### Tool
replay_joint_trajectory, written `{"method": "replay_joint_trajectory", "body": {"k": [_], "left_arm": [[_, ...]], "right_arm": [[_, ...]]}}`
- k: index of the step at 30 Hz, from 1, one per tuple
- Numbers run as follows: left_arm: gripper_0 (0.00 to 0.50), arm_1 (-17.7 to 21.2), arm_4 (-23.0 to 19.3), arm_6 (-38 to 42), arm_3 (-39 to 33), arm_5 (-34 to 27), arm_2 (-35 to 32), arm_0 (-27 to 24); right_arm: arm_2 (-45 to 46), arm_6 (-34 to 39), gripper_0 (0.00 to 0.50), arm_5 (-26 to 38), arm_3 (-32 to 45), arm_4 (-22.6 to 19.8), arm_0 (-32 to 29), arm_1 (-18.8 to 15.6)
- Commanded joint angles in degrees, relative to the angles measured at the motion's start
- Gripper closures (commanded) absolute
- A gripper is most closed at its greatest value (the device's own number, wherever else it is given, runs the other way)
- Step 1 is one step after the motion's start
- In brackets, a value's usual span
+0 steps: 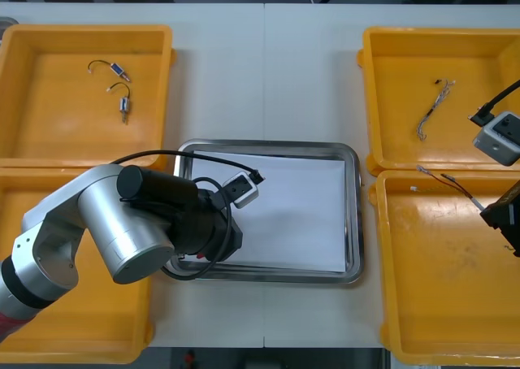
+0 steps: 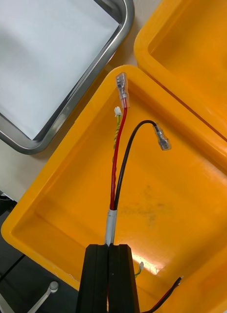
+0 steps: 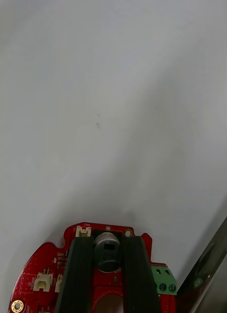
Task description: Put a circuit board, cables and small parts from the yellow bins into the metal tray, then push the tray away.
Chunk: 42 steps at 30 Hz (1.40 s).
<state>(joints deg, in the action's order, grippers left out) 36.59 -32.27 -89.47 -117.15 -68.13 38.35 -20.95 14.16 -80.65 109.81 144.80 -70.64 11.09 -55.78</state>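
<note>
Left tool [image 3: 108, 244] is clamping the round red circuit board [image 3: 42, 276] by the grey cylindrical part standing on it, one finger on each side. I'm gripping there because the part gives the fingers something raised to bite on, which a flat board edge wouldn't. The board is sitting low over the white liner [image 3: 113, 122] of the metal tray [image 1: 268, 147], close to its near-left corner, with the rim just beside it. I can't tell whether it's touching down yet. My judgement is that this is the placing step, so next comes opening and lifting clear.

The left arm [image 1: 106, 223] is reaching in from the near-left yellow bin, elbow out, wrist pointing down over the tray corner.

Right tool [image 2: 111, 247] is pressing shut on the grey-sleeved end of the red and black cable [image 2: 118, 161]. The two clear-capped leads are fanning out over the near-right yellow bin [image 2: 167, 195], toward the corner nearest the tray. I'm holding it by the sleeve so both leads come along together.

The right arm is waiting at the right edge of the worktop, well apart from the tray.
</note>
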Motion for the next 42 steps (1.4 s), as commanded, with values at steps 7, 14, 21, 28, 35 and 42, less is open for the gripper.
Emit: {"method": "replay_joint_trajectory", "body": {"k": [7,14,21,28,35,42], "left_arm": [[0.0,-1.3,0.3,1.5,-0.7,0.8,0.9,-1.8],[0.0,-1.3,0.0,1.8,-1.5,0.0,0.2,-1.8],[0.0,-2.3,-0.1,2.9,-5.8,-7.3,-3.0,-1.7],[0.0,-4.2,-0.3,4.5,-9.4,-13.1,-6.6,-1.9],[0.0,-5.4,-1.0,5.6,-12.4,-20.2,-12.0,-3.2],[0.0,-5.7,-2.6,6.3,-13.0,-27.2,-19.3,-6.1]], "right_arm": [[-0.7,-1.5,0.5,0.2,1.4,-0.4,1.3,-2.2],[-0.7,-1.4,0.5,0.2,1.4,-0.2,1.3,-2.2],[-0.9,-1.4,0.5,0.2,1.5,-2.0,3.1,-2.2],[-9.4,-1.4,0.5,0.2,1.4,-1.8,12.7,-2.2],[-28.1,-1.5,0.5,0.2,0.8,3.0,27.2,-0.7],[-42.4,-2.8,0.5,-0.3,-1.5,11.5,33.9,4.7]]}}
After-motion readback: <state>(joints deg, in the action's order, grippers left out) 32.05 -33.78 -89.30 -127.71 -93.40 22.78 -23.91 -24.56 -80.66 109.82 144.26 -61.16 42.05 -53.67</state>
